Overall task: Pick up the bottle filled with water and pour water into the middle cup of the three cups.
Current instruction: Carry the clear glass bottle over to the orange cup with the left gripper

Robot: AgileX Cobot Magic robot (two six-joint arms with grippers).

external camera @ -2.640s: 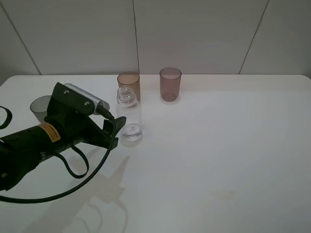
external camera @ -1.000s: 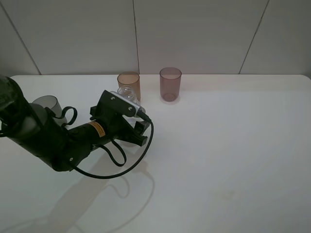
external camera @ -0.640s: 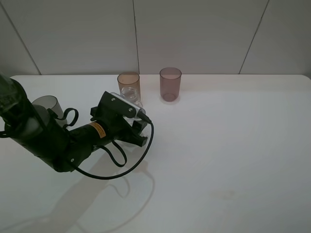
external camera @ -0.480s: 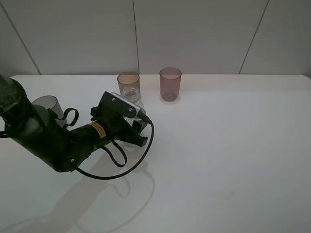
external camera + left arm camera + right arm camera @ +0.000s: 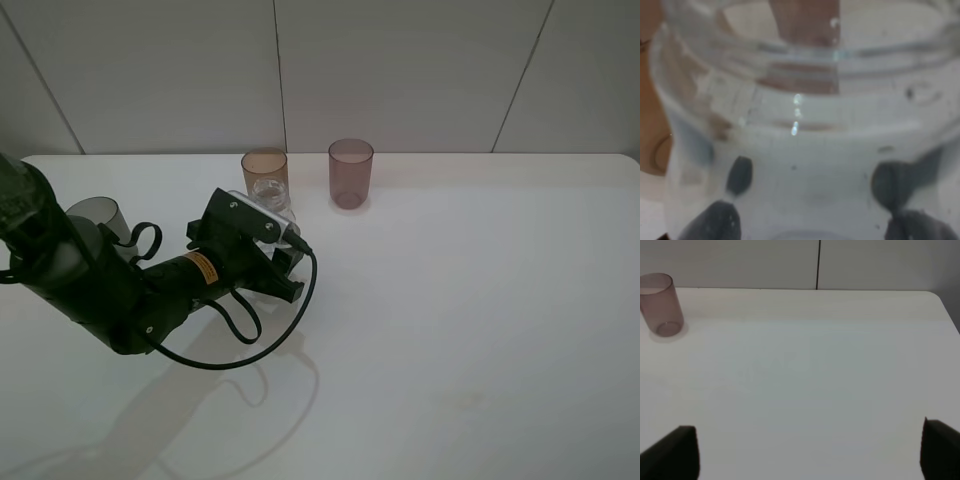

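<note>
Two grippers at work. Right gripper (image 5: pixel 810 452) low over bare white table (image 5: pixel 480 300), jaws wide, nothing between them. Left gripper (image 5: pixel 284 268) reaches in from left, jaws clamped on lower body of bottle (image 5: pixel 268 190); dark fingers (image 5: pixel 737 175) show through clear plastic on both sides. Bottle upright, open neck up, just in front of middle cup (image 5: pixel 264 163); whether they touch, cannot tell. Grey cup (image 5: pixel 95 218) behind left arm, pink cup (image 5: pixel 350 172) right of amber one, near wall
</note>
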